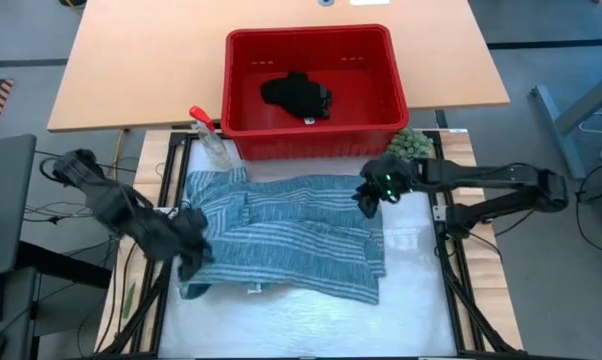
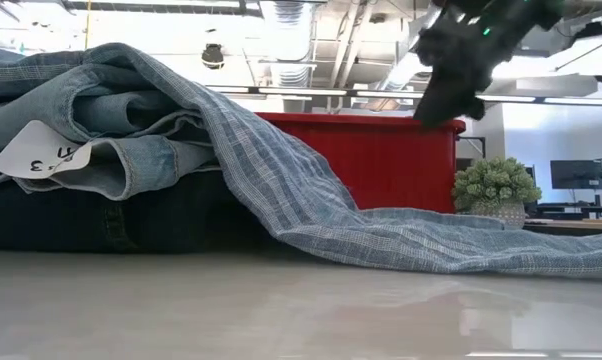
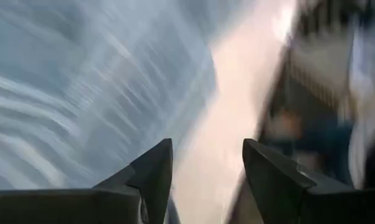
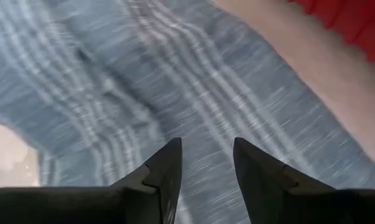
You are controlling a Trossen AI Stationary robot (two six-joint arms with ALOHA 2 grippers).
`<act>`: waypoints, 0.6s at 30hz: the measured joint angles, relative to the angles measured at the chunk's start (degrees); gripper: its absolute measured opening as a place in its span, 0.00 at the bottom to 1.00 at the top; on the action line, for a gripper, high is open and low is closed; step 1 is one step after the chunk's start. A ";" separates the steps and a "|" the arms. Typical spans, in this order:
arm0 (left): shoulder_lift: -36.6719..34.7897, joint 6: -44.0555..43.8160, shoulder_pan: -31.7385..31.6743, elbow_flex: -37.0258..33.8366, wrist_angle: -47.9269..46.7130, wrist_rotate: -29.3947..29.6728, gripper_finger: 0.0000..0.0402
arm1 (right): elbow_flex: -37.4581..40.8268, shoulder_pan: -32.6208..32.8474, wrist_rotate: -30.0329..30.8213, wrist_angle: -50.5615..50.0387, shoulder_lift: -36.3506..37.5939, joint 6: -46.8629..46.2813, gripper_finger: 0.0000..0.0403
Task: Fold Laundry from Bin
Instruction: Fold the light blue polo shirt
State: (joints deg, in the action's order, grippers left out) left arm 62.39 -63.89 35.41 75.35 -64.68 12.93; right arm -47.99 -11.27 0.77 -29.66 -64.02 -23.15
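The high camera looked straight down on the whole table, while the low one sat at tabletop height, facing level toward the rectangular red plastic bin (image 2: 381, 160). Both wrist cameras hovered close over the blue-white striped shirt (image 4: 194, 81), a garment every view shared.

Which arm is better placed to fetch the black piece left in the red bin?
Likely the right. Its open gripper hovers over the blue-white striped shirt's corner beside the red plastic bin, near the small black garment. The left gripper is farther away.
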 joint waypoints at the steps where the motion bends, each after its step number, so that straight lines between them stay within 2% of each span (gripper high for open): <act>1: -1.26 -1.21 -1.10 -0.09 -0.40 3.93 0.45 | 0.00 -1.74 -0.70 0.45 -0.77 1.48 0.44; 3: -3.07 -2.22 -4.27 -0.77 -1.41 9.85 0.45 | 0.00 -4.36 -0.85 1.57 -2.62 4.41 0.45; 6: -3.33 -2.34 -11.83 -2.89 -2.71 13.19 0.46 | -0.02 -7.04 -0.84 3.41 -5.56 8.03 0.47; 12: -2.29 2.80 -28.98 -8.33 -1.62 13.50 0.46 | -0.02 -10.10 -0.87 6.26 -12.93 9.48 0.48; 18: -4.62 11.96 -42.06 -15.36 -1.17 10.04 0.46 | -0.04 -12.75 1.36 8.82 -20.98 6.50 0.48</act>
State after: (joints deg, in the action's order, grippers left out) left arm 57.77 -51.93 -6.65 59.99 -65.85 22.97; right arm -48.03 -24.01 2.14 -20.84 -85.00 -16.65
